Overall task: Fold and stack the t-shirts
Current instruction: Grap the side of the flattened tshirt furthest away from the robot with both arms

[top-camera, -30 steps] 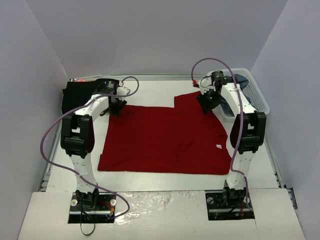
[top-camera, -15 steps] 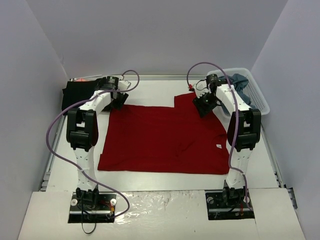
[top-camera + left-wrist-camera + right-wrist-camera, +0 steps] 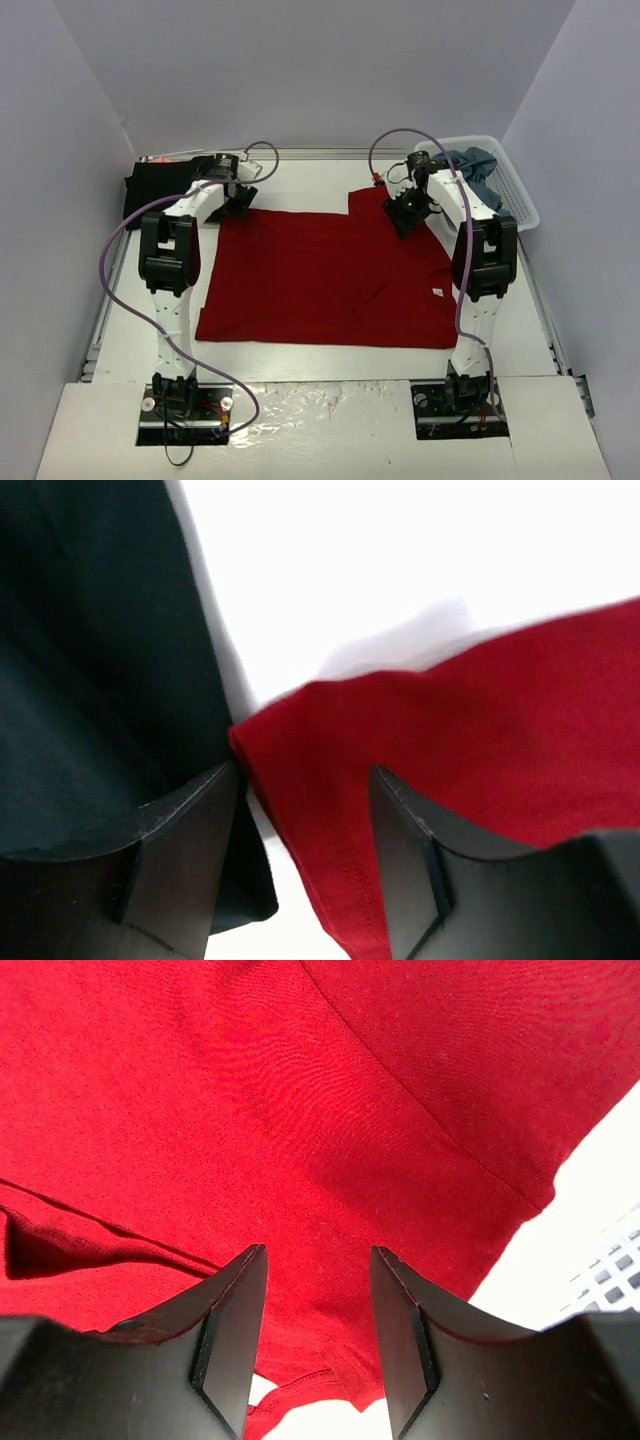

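Cloth of the dark red t-shirt (image 3: 330, 280) lies flat, stitched corner between parted left fingers (image 3: 180, 850), right fingers (image 3: 230, 1330) parted above.

High rear overview; wrist views close over red t-shirt (image 3: 320, 285)

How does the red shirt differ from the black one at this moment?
The red shirt lies spread flat across the table's middle; the black shirt sits in a compact pile at the far left edge. Red covers far more table than black. Both are plain cloth resting on the table.
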Available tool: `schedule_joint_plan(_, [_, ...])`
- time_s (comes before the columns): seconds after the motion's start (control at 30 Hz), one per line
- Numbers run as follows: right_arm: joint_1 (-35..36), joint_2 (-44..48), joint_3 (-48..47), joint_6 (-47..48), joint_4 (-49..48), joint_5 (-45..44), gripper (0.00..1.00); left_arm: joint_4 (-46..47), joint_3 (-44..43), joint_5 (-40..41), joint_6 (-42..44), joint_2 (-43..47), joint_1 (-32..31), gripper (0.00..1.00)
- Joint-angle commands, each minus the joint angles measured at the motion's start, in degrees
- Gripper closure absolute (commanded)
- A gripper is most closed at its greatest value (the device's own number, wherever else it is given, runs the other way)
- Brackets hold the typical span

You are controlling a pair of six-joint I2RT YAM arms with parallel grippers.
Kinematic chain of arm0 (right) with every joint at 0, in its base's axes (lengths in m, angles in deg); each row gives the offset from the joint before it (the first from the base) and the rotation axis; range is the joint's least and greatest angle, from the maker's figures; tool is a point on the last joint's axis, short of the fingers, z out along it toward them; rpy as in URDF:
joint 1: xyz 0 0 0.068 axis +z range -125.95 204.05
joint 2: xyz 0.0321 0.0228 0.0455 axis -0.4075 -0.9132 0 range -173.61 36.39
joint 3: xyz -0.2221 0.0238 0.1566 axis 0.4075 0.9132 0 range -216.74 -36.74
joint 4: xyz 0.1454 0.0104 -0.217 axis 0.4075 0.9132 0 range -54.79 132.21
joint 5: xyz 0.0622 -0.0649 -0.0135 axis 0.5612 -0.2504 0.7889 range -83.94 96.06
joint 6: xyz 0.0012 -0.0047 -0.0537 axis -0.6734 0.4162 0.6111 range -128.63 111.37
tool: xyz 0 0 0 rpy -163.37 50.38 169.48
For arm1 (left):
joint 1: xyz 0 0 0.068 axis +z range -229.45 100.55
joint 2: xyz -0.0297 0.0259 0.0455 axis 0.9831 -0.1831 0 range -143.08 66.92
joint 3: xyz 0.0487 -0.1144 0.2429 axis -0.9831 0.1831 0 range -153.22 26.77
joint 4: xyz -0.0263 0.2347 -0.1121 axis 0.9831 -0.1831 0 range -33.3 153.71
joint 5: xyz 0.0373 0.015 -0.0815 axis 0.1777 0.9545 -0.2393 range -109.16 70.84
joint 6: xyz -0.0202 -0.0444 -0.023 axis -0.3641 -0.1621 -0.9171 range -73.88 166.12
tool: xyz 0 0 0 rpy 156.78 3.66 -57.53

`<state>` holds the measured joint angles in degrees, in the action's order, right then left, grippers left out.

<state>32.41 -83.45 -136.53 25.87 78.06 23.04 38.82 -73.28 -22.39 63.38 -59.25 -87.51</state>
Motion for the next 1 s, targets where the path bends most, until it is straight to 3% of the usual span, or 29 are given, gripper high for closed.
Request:
schedule_joint_plan(0.0, [0.3, -1.0, 0.7, 0.5, 1.6, -1.2, 0.59, 1.2, -3.1, 0.1, -0.8, 0.4, 0.8, 0.47])
schedule_joint_plan(0.1, [0.3, -1.4, 0.8, 0.5, 1.6, -1.5, 0.6, 0.7, -3.8, 0.4, -0.6, 0.3, 0.8, 0.5])
schedule_joint_plan(0.13, [0.3, -1.4, 0.9, 0.5, 1.6, -1.6, 0.6, 0.6, -3.9, 0.2, -0.6, 0.4, 0.9, 0.61])
schedule_joint_plan(0.23, [0.3, -1.4, 1.1, 0.5, 1.5, -1.7, 0.61, 0.3, -4.1, -0.6, -0.5, 0.5, 0.8, 0.78])
schedule_joint_plan(0.53, [0.3, -1.4, 1.7, 0.7, 1.5, -1.9, 0.61, -0.1, -4.4, 0.8, 0.8, -1.4, 0.9, 0.77])
schedule_joint_plan(0.6, [0.4, -1.4, 1.7, 0.6, 1.5, -2.2, 0.61, 0.1, -4.2, 1.1, 0.8, -1.3, 0.9, 0.81])
schedule_joint_plan(0.67, [0.3, -1.2, 1.7, 0.6, 1.4, -2.2, 0.62, 0.3, -3.8, 1.1, 0.6, -0.8, 0.9, 0.96])
schedule_joint_plan(0.7, [0.3, -1.1, 1.6, 0.4, 1.2, -1.9, 0.62, 0.6, -3.4, 1.2, 0.3, -0.2, 0.8, 0.97])
schedule_joint_plan(0.97, [0.3, -1.4, -3.2, -1.6, 0.8, -0.9, 0.62, 1.2, -0.7, 0.9, -0.6, 4.0, 0.9, 0.98])
